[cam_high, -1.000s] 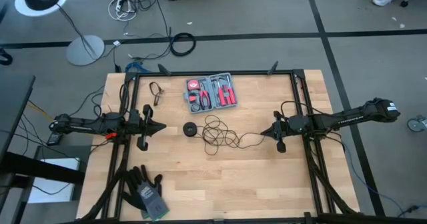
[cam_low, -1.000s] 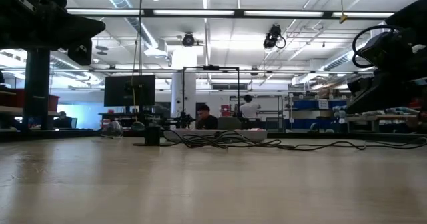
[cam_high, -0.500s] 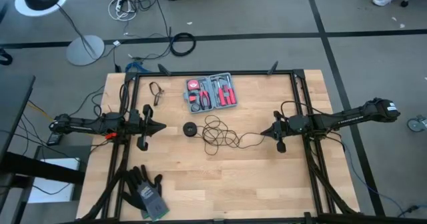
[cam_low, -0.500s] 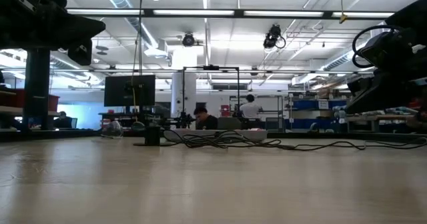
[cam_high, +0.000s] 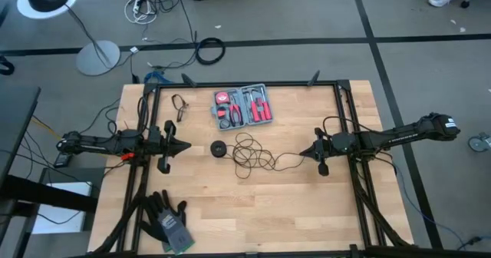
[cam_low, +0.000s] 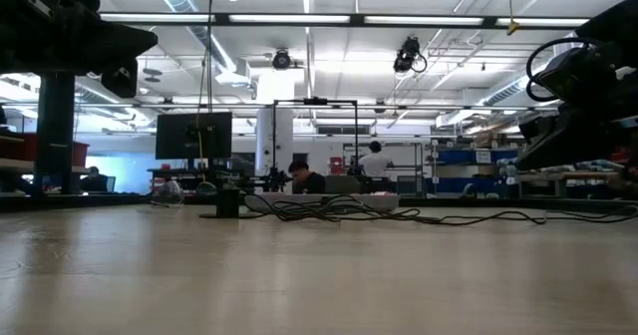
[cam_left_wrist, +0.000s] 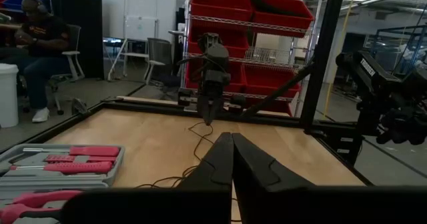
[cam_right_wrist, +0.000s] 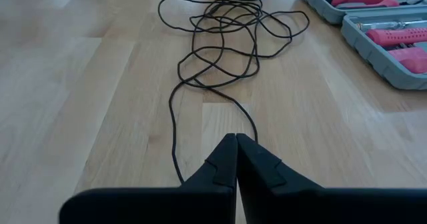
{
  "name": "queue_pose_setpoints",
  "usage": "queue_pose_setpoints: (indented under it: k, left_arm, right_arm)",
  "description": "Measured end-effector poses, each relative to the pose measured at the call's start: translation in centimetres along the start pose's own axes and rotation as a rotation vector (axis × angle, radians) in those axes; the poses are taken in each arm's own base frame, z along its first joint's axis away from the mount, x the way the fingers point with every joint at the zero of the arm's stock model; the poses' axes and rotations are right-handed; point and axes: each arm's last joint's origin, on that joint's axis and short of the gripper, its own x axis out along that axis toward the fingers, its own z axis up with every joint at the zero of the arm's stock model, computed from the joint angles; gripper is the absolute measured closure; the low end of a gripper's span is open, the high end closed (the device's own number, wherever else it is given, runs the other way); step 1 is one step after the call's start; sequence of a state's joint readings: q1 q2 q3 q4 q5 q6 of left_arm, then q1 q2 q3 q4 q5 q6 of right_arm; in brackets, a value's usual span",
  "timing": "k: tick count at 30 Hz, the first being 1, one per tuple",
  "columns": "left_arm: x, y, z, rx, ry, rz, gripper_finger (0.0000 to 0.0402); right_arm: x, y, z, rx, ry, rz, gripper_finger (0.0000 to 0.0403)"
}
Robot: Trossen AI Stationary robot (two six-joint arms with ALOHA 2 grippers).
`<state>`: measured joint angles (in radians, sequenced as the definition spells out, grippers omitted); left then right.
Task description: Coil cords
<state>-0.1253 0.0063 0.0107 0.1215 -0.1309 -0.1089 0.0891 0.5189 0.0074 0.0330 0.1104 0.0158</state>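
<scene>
I can read no word, number or brand anywhere. My other arm (cam_left_wrist: 373, 74) carries pale lettering on its dark casing, but it is too small to make out. The red tool kit (cam_high: 243, 107) shows no legible label.

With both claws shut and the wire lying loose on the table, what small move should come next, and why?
Probably the right claw should open and lower onto the wire just ahead of it. Both claws are shut and hold nothing; the wire lies in a loose tangle beside its black disc, and its free tail runs toward the right claw. The left claw waits farther off.
</scene>
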Motion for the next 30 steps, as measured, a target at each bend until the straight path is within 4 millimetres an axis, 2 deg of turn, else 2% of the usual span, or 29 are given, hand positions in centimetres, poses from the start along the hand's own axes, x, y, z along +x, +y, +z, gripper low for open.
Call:
queue_pose_setpoints:
  k: [6, 12, 17, 22, 30]
  left_arm:
    - [0.0, 0.0, 0.0, 0.000, 0.000, 0.000, 0.0394]
    - [0.0, 0.0, 0.0, 0.000, 0.000, 0.000, 0.0394]
    - [0.0, 0.0, 0.0, 0.000, 0.000, 0.000, 0.0394]
    - [0.0, 0.0, 0.0, 0.000, 0.000, 0.000, 0.0394]
    - [0.0, 0.0, 0.0, 0.000, 0.000, 0.000, 0.0394]
  right_arm:
    - [0.0, 0.0, 0.2, 0.003, -0.025, 0.000, 0.0394]
    - [-0.2, 0.0, 1.7, 0.038, -0.176, 0.004, 0.0396]
    - [-0.5, 0.0, 3.1, 0.146, -0.322, 0.024, 0.0394]
    - [-0.8, 0.0, 3.9, 0.134, -0.407, 0.024, 0.0396]
    - [-0.6, -0.7, 3.7, 0.118, -0.389, -0.208, 0.0398]
